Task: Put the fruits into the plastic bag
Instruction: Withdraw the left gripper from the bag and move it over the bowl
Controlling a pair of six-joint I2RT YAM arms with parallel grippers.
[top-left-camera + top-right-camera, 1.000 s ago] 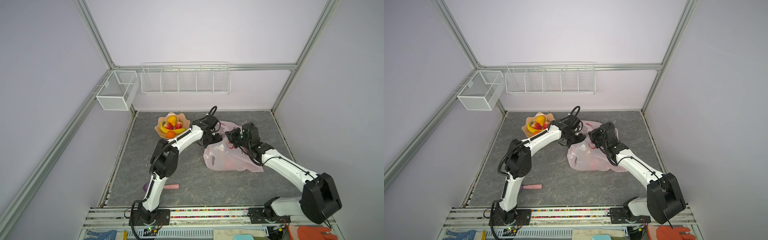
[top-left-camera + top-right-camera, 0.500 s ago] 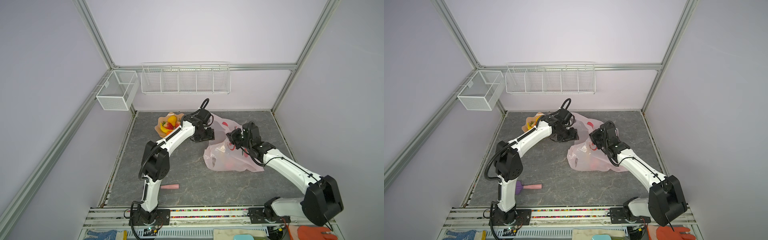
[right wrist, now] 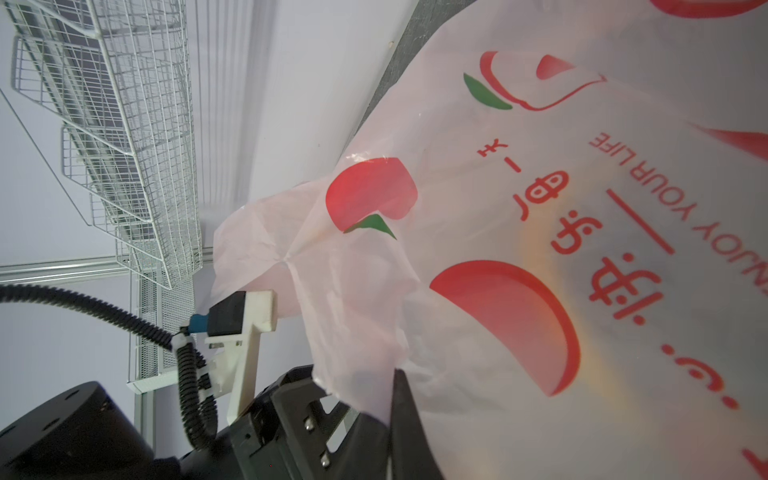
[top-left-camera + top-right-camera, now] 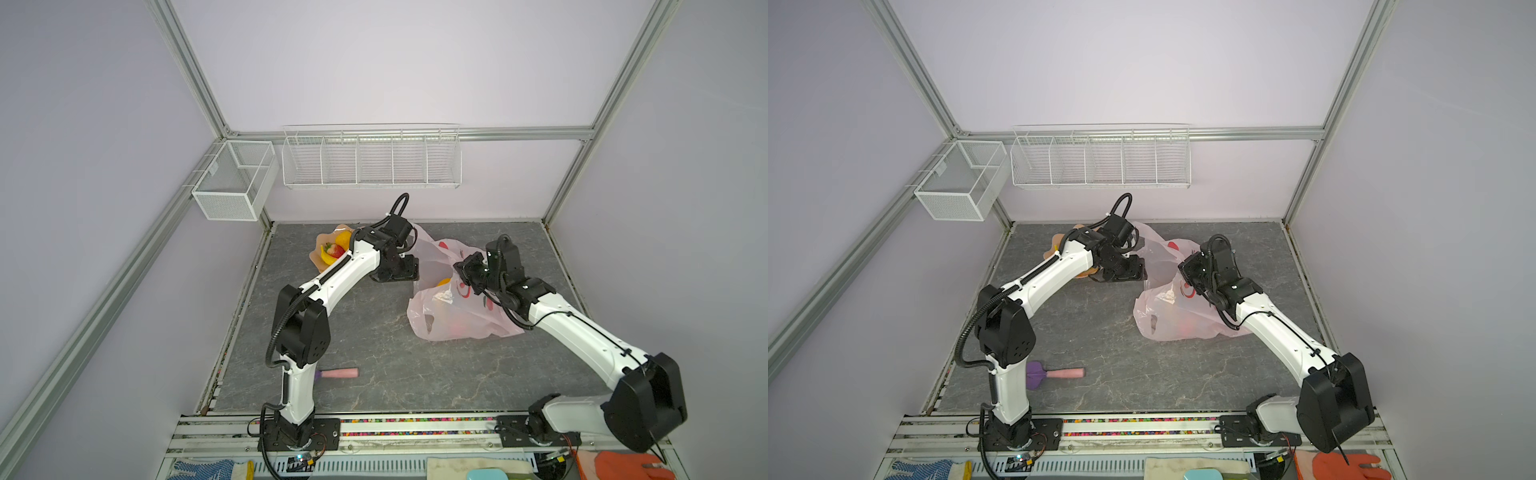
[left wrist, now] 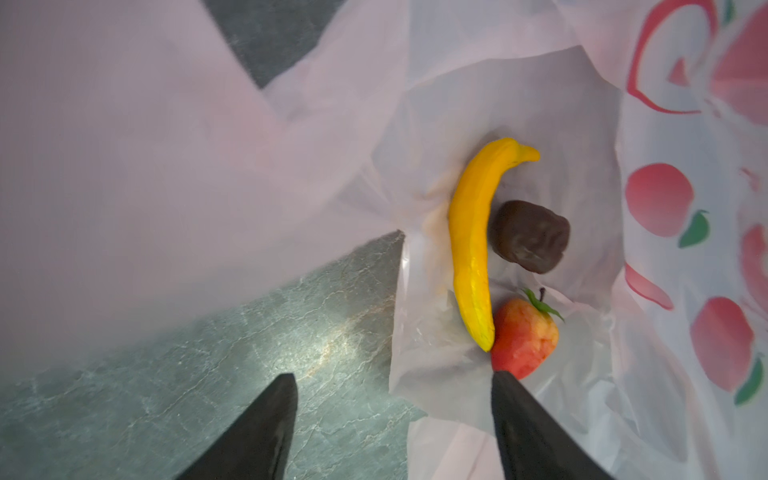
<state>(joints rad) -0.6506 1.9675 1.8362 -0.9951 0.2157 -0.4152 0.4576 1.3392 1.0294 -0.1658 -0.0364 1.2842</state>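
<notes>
Grey counter [image 4: 374, 365]: left arm [image 4: 345, 274], right arm [image 4: 582, 336] bent toward the plastic bag [image 4: 457, 320].
Left end effector [image 5: 392, 375] gapes empty; right end effector [image 3: 392, 374] pinches its rim.

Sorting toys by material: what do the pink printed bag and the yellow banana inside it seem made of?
Pale pink printed carrier bag: thin plastic film, translucent, creased, faintly glossy. Yellow curved toy banana: probably moulded plastic or foam, matte painted surface with faint streaks; which is unclear.
</notes>
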